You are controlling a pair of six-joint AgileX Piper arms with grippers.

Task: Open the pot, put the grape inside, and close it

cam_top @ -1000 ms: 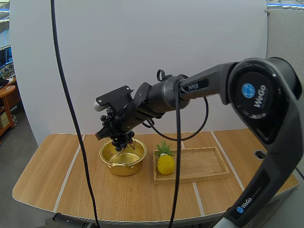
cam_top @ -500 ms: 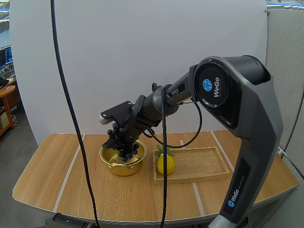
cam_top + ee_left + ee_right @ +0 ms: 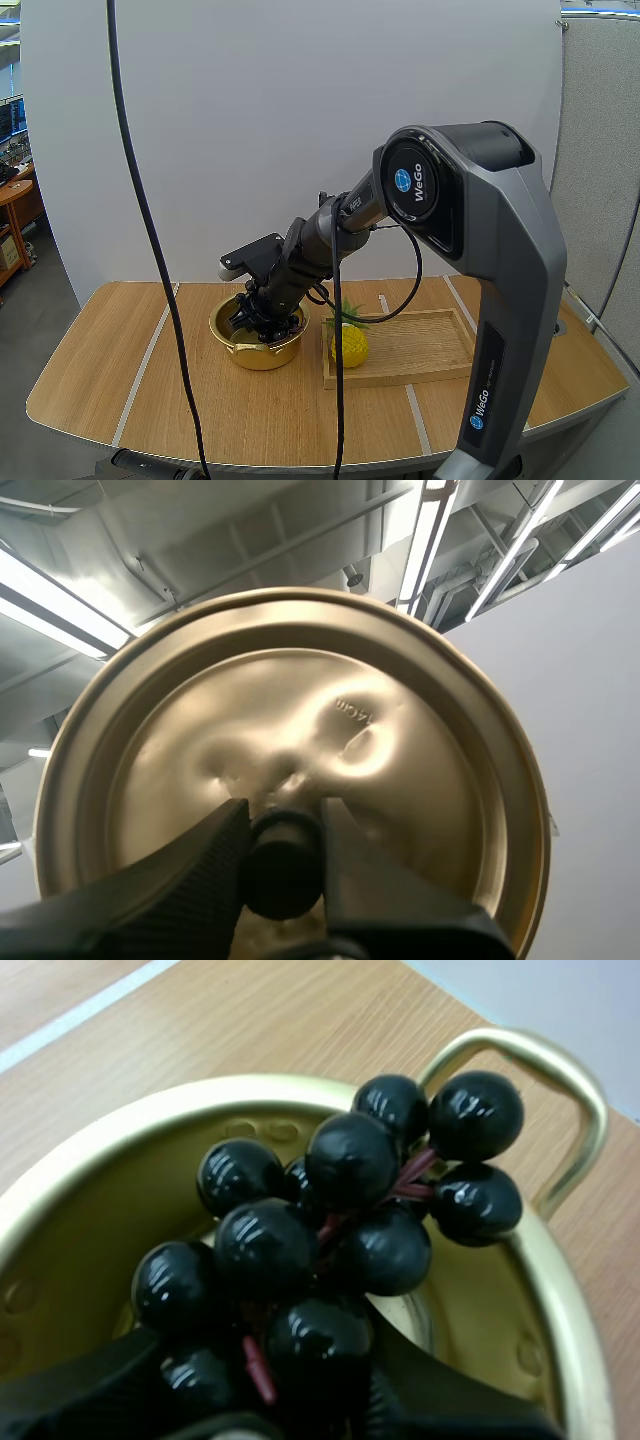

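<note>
Well, my right gripper [image 3: 270,1390] pinched the grapes [image 3: 330,1220] low over the open pot [image 3: 575,1360]. Some grapes hung near the rim, so they could catch there and spill out. My left gripper [image 3: 283,845] squeezed the lid [image 3: 300,710] by its knob [image 3: 283,870]; a slip would drop it. The high view showed a pineapple [image 3: 349,345] on the tray [image 3: 420,350] beside the pot. The right wrist view showed the grapes and rim close up.

We read the round gold metal pot [image 3: 230,1087] as satin-smooth, its dented gold metal lid [image 3: 300,710] duller, semi-matt. The bunch of black grapes [image 3: 330,1230] is smooth, high-gloss, plastic-looking; the fingers [image 3: 190,880] of our left gripper [image 3: 283,806] are matt black with ribbed faces. Grained, matt: the light wooden table [image 3: 200,410] and rectangular wooden tray [image 3: 420,345].
</note>
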